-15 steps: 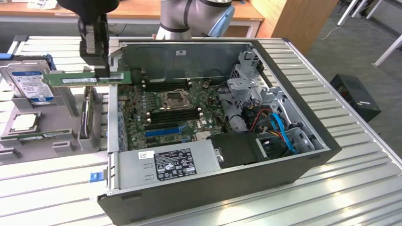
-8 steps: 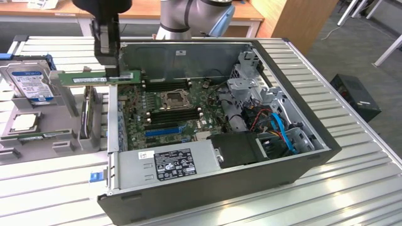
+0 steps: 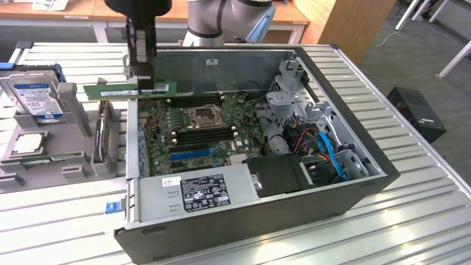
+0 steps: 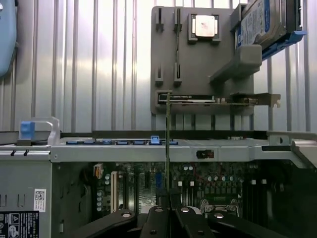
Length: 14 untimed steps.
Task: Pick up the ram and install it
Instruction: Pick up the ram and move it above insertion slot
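A ribbed silver metal tabletop (image 3: 412, 221) of long parallel slats spreads across the exterior view, its ridges catching bright light from above. In the wrist view the slats glare white in bands. Behind the table stands a light-wood desk (image 3: 66, 10), and toward the exterior view's right a tall light-wood panel (image 3: 346, 22). Beyond lies a grey carpet floor (image 3: 423, 55), crossed by slanted white furniture legs (image 3: 458, 55). A small black box (image 3: 417, 113) sits on the carpet beside the table.

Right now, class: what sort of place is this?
Likely a robotics lab for computer assembly: an open computer case lies on a slatted metal table, a hard drive stands in a grey fixture, and the jaws of the robot arm hold the ram.
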Motion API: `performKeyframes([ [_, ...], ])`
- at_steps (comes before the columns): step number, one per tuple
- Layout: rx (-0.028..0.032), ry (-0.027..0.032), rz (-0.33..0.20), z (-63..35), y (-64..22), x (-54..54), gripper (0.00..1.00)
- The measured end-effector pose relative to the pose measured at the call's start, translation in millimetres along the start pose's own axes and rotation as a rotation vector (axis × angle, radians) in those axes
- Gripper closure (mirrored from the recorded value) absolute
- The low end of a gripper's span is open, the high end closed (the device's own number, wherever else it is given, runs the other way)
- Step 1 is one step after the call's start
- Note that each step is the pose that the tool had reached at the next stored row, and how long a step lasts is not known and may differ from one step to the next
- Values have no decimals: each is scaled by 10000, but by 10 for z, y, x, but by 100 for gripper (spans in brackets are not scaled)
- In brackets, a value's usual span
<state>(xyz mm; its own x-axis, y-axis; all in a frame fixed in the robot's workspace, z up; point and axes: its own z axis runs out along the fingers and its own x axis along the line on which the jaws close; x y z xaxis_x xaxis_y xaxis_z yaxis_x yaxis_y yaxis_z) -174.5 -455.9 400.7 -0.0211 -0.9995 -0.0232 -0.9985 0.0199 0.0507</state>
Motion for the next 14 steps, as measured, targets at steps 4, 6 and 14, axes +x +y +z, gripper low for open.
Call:
performKeyframes([
  [4,-4,0,-17,-5,-102,-2,88],
  [6,-7,1,-25,-7,-152,-3,88],
  [14,-21,3,-56,-18,-357,-7,88],
])
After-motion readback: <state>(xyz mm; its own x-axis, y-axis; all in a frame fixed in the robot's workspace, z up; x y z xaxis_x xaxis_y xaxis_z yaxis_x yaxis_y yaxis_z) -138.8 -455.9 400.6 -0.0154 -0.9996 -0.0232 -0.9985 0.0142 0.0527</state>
